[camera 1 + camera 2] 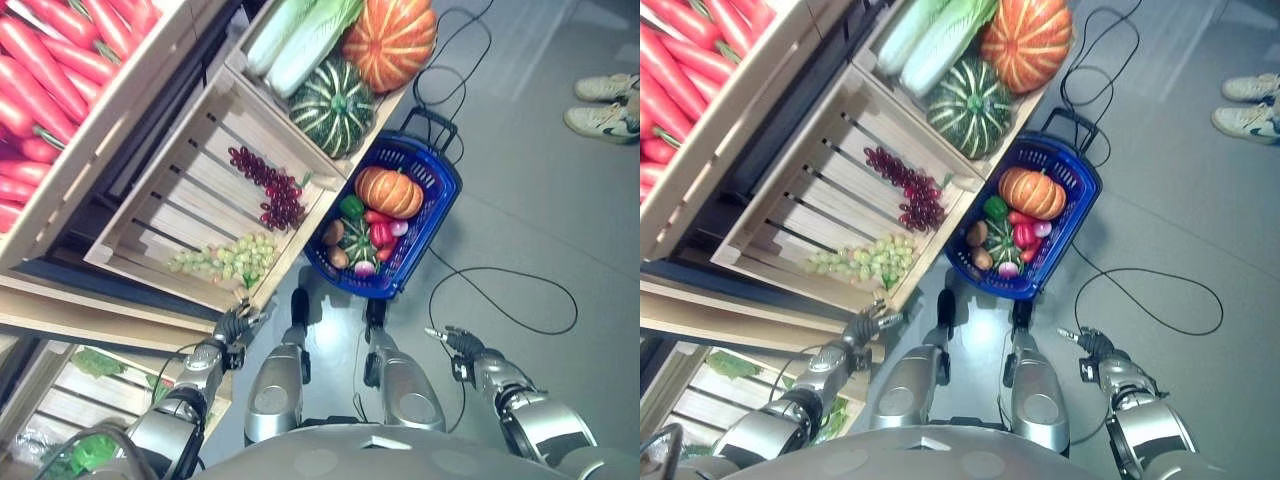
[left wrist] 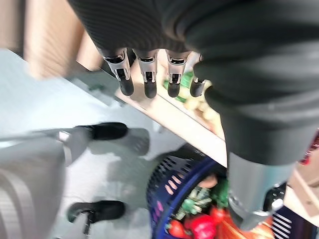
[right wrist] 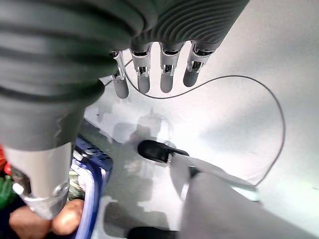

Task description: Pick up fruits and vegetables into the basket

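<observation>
A blue basket stands on the floor beside the wooden shelves; it holds a small orange pumpkin, a green pepper, red peppers, a striped squash and other produce. The nearest crate holds green grapes and dark red grapes. My left hand hangs open just below that crate's front edge, holding nothing. My right hand hangs open over the floor, right of the basket, also holding nothing; its fingers are straight.
The crate behind holds a green striped pumpkin, a big orange pumpkin and cabbages. Long red peppers fill the upper left crate. A lower crate has leafy greens. A person's shoes stand at the far right.
</observation>
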{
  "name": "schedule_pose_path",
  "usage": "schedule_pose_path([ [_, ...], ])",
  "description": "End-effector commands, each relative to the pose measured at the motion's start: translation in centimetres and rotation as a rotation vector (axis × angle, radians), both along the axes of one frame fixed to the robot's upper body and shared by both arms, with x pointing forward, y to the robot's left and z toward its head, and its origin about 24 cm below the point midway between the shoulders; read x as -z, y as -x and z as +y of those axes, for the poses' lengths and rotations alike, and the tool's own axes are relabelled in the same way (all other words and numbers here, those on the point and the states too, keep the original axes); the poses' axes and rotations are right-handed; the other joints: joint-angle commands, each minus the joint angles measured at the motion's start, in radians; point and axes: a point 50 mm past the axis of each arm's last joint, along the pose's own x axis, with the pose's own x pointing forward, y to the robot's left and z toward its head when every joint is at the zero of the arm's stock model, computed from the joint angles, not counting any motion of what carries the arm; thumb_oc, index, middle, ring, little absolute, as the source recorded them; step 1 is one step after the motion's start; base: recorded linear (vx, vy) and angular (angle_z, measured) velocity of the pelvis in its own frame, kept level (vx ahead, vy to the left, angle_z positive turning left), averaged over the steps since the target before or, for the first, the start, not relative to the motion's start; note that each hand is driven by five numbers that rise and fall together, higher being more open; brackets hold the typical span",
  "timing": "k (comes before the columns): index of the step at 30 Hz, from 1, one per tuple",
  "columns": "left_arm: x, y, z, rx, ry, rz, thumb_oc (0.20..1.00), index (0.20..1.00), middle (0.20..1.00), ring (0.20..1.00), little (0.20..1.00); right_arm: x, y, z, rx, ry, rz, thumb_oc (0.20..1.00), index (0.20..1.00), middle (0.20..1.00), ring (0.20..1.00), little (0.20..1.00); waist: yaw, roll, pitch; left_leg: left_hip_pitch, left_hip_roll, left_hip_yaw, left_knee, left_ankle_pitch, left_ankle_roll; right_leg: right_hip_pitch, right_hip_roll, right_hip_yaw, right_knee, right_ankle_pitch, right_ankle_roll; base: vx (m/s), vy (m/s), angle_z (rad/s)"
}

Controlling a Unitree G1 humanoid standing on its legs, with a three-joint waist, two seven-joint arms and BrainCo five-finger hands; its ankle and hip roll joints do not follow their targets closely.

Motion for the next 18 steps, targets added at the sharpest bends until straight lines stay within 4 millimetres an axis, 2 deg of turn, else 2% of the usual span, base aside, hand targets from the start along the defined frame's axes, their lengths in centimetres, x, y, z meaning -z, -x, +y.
schedule_pose_path([
  [1,-1.9,-2.2,-0.1,0.030,0.054,-0.117,1.000,1.000,1.000,1.000,1.000,-0.4,-0.2,-0.8,0.029,0.017,-0.015,1.000,1.000,1.000,1.000,1.000,0.017,-0.038,0.021,-0.030,0.020,-0.021,-0.007,-0.015,-0.009,-0.030,-0.106,0.026,0.020,0.056,0.095,-0.08,-0.038,-0.01],
  [4,-4.1,-4.2,-0.8,0.089,0.117,-0.231,1.000,1.000,1.000,1.000,1.000,-1.1,-1.4,-0.8,0.016,0.014,-0.046,1.000,1.000,1.000,1.000,1.000,0.018,-0.044,0.047,-0.046,0.026,-0.016,-0.007,-0.013,-0.013,-0.052,-0.108,0.022,0.028,0.059,0.096,-0.09,-0.032,-0.02],
  [7,-7.3,-6.7,-1.9,0.150,0.165,-0.379,1.000,1.000,1.000,1.000,1.000,-2.0,-2.9,-0.7,0.008,0.015,-0.082,1.000,1.000,1.000,1.000,1.000,0.018,-0.045,0.076,-0.074,0.031,-0.014,-0.002,-0.005,-0.015,-0.093,-0.108,0.026,0.062,0.057,0.095,-0.10,-0.029,-0.02],
  [10,-10.0,-8.3,-2.7,0.180,0.183,-0.504,1.000,1.000,1.000,1.000,1.000,-2.5,-3.7,-0.5,0.017,0.009,-0.113,1.000,1.000,1.000,1.000,1.000,0.018,-0.043,0.108,-0.114,0.027,-0.021,0.049,-0.010,-0.013,-0.132,-0.111,0.028,0.116,0.045,0.091,-0.08,-0.035,-0.01],
  [11,-10.0,-8.3,-2.7,0.180,0.183,-0.504,1.000,1.000,1.000,1.000,1.000,-2.5,-3.7,-0.5,0.017,0.009,-0.113,1.000,1.000,1.000,1.000,1.000,0.018,-0.043,0.108,-0.114,0.027,-0.021,0.049,-0.010,-0.013,-0.132,-0.111,0.028,0.116,0.045,0.091,-0.08,-0.056,-0.01],
  [12,-11.3,-8.9,-2.8,0.180,0.166,-0.572,1.000,1.000,1.000,1.000,1.000,-2.7,-4.0,-0.4,0.014,0.005,-0.126,1.000,1.000,1.000,1.000,1.000,0.019,-0.044,0.120,-0.142,0.024,-0.026,0.082,-0.017,-0.011,-0.151,-0.114,0.028,0.136,0.042,0.091,-0.06,-0.045,0.01],
  [14,-12.4,-9.4,-2.8,0.170,0.148,-0.623,1.000,1.000,1.000,1.000,1.000,-2.8,-4.2,-0.3,0.014,0.002,-0.136,1.000,1.000,1.000,1.000,1.000,0.019,-0.044,0.129,-0.158,0.022,-0.030,0.101,-0.021,-0.010,-0.163,-0.115,0.030,0.149,0.040,0.091,-0.06,-0.046,0.01],
  [18,-16.2,-10.5,-2.4,0.092,0.025,-0.801,1.000,1.000,1.000,1.000,1.000,-3.4,-4.9,-0.3,0.022,-0.007,-0.174,1.000,1.000,1.000,1.000,1.000,0.015,-0.043,0.130,-0.245,0.009,-0.037,0.179,-0.035,-0.003,-0.242,-0.121,0.033,0.209,0.031,0.090,-0.06,-0.025,0.00],
])
